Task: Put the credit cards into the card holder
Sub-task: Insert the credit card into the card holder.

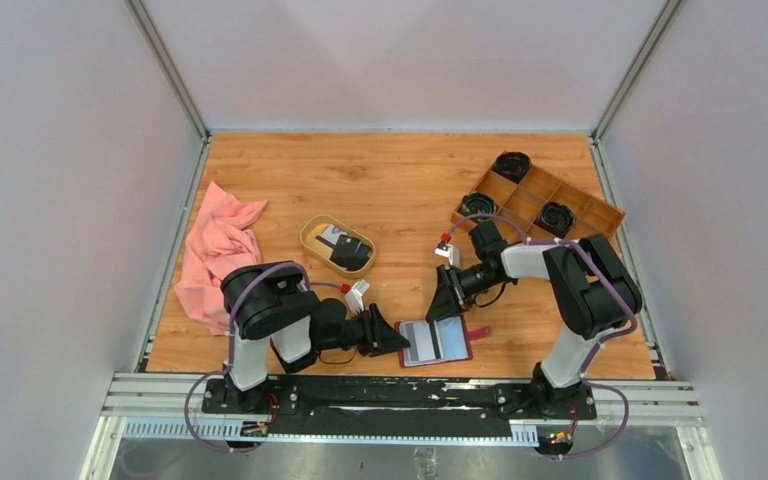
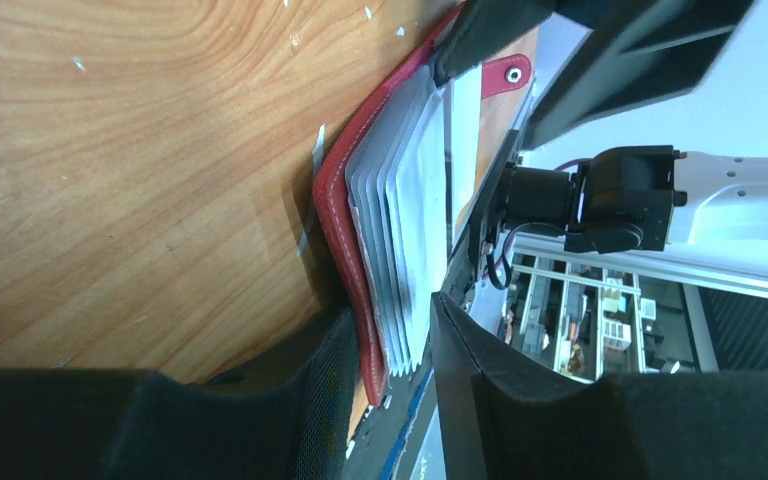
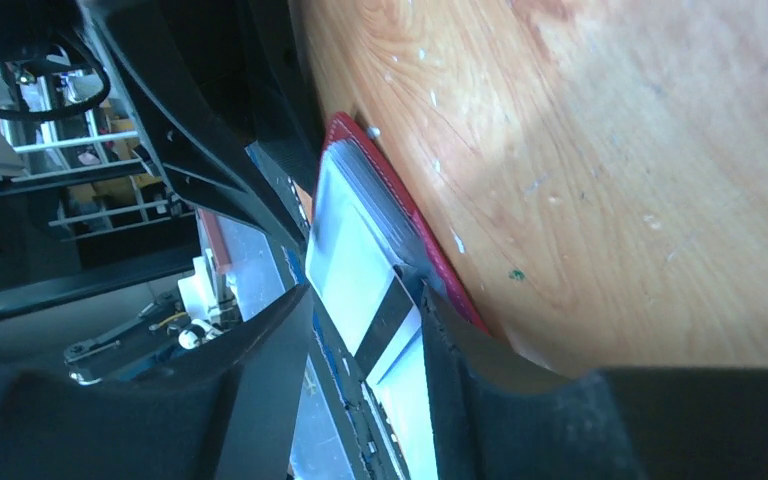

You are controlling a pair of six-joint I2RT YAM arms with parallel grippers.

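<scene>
While you look down from overhead, you find the card holder (image 1: 440, 342) lying open at the 6 o'clock edge of the table (image 1: 390, 180). Its red cover is down and its grey pockets are up, and its snap tab (image 1: 480, 332) sticks out at 3 o'clock.

Your left gripper (image 1: 397, 338) reaches in from 9 o'clock and stands part open around the holder's left edge. In its wrist view, the red cover and the fanned pockets sit loosely between the two fingers.

Your right gripper (image 1: 447, 308) stands at the holder's 12 o'clock edge, tilted down onto it. In its wrist view the jaws stand parted, and a pale card (image 3: 388, 318) with a black stripe lies between them, its far end in among the pockets. You can see a gap between the card and one finger, so it is let go rather than pinched. How deep the card sits you cannot tell.

From the holder, the oval tan dish (image 1: 305, 232) lies at about 10 o'clock, well apart. It holds more credit cards (image 1: 350, 256), one black and one pale. A pink cloth (image 1: 215, 255) is crumpled at the table's 9 o'clock side. A wooden tray (image 1: 600, 215) sits askew at 2 o'clock, with three black round pieces (image 1: 511, 165) in its compartments.
</scene>
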